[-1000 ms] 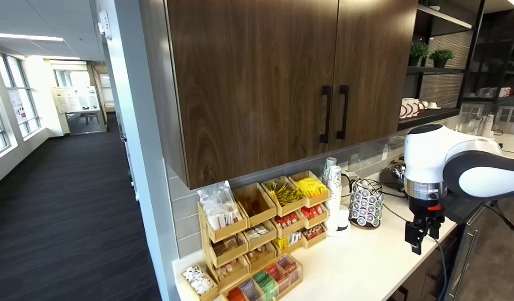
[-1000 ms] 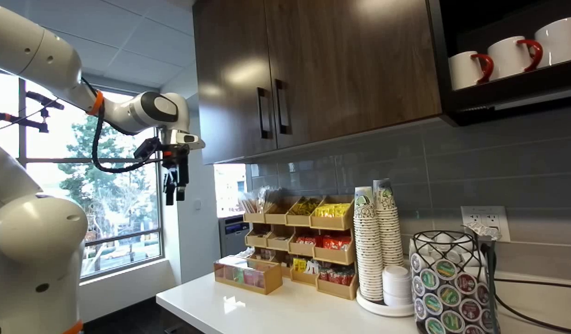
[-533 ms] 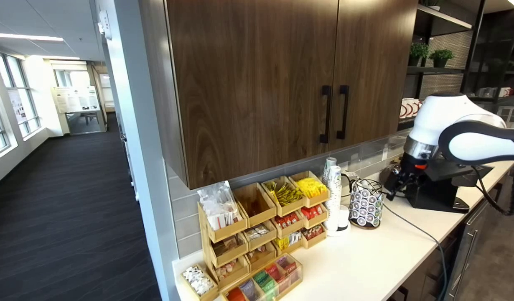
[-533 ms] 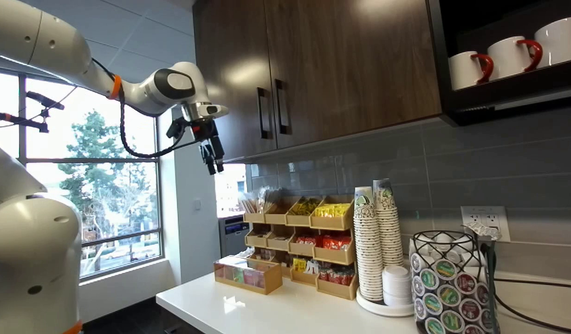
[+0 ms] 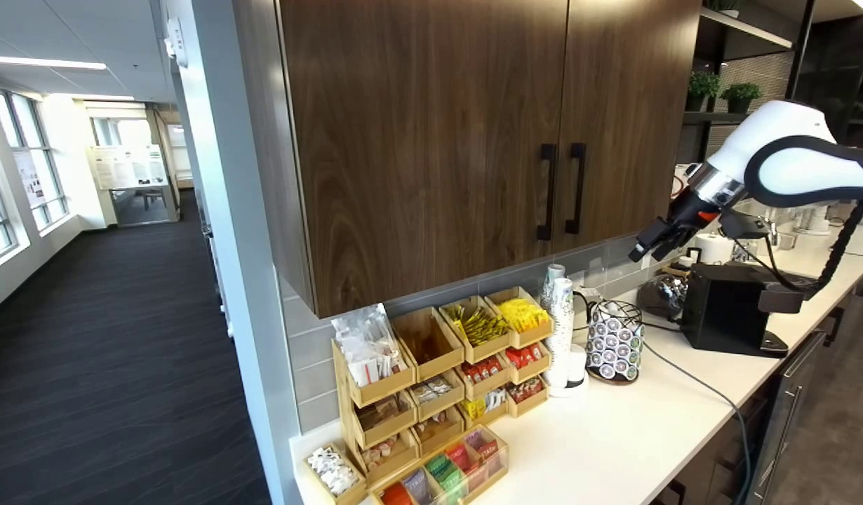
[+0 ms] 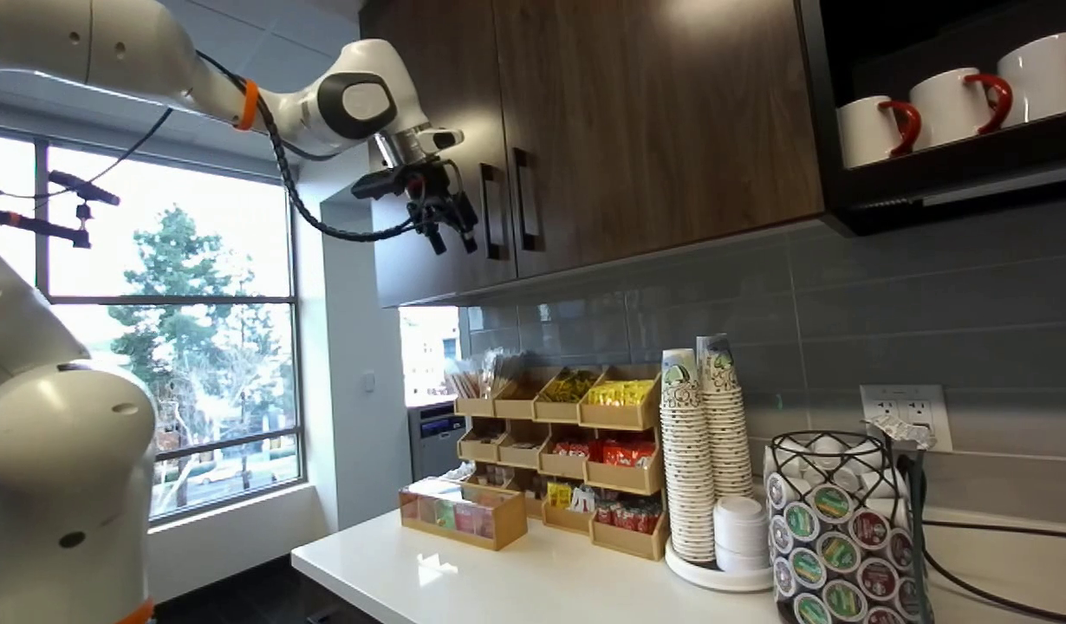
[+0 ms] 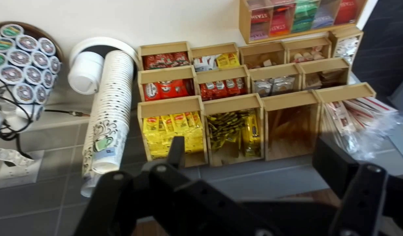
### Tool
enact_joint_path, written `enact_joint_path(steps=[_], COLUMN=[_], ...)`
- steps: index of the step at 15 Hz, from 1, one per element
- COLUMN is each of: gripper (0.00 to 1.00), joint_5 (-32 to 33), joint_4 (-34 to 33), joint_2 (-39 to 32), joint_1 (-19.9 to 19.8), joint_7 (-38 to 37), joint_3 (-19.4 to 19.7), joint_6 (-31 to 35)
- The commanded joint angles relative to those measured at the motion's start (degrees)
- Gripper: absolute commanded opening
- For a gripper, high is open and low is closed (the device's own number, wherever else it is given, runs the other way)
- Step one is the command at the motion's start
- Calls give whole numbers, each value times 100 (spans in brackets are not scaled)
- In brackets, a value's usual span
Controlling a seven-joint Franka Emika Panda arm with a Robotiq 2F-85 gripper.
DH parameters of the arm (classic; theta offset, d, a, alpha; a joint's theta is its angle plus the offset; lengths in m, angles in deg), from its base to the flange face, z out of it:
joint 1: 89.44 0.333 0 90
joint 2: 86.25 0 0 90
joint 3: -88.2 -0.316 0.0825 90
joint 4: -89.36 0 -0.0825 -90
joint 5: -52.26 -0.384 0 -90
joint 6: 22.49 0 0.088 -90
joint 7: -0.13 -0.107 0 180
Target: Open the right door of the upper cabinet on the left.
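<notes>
The upper cabinet (image 5: 424, 140) is dark-brown wood-grain with both doors shut; it also shows in an exterior view (image 6: 433, 104). Its right door (image 5: 631, 105) has a slim black vertical bar handle (image 5: 576, 188). The door (image 6: 663, 121) and its handle (image 6: 525, 199) also show in an exterior view. My gripper (image 5: 647, 254) is open and empty, tilted down and forward, apart from the handle. In an exterior view it (image 6: 454, 246) appears left of the handles, in front of the cabinet. In the wrist view its spread fingers (image 7: 254, 155) have nothing between them; the handles are out of view.
Below the cabinet, a wooden organizer (image 5: 417, 365) of packets, cup stacks (image 5: 560, 330) and a pod holder (image 5: 614, 344) stand on the white counter (image 5: 586, 435). A black coffee machine (image 5: 726, 308) stands below the arm. Open shelving (image 6: 958, 178) with mugs adjoins the right door.
My gripper has risen toward the cabinet's handle height and moved closer to the cabinet. It has tilted from pointing straight down to pointing forward and down. The doors stay shut.
</notes>
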State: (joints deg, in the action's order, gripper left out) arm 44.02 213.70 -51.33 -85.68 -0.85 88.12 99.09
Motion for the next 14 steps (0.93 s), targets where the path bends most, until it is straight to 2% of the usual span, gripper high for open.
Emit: enact_joint_path(steps=[1,4,5,11,14], gripper=[100,100,100,100,100], joint_5=[-910,-1503,-1229,-1429,-1810], joint_4=[-445,-653,-439,-583,-747], joint_2=[-382,-559,-390,-538,-584], joint_1=[497,665,396,487,674], joint_7=[1032,1709,1388,1636,2117], joint_3=[649,942,678,775,974], joint_6=[-121,-328,-87,-136,-124])
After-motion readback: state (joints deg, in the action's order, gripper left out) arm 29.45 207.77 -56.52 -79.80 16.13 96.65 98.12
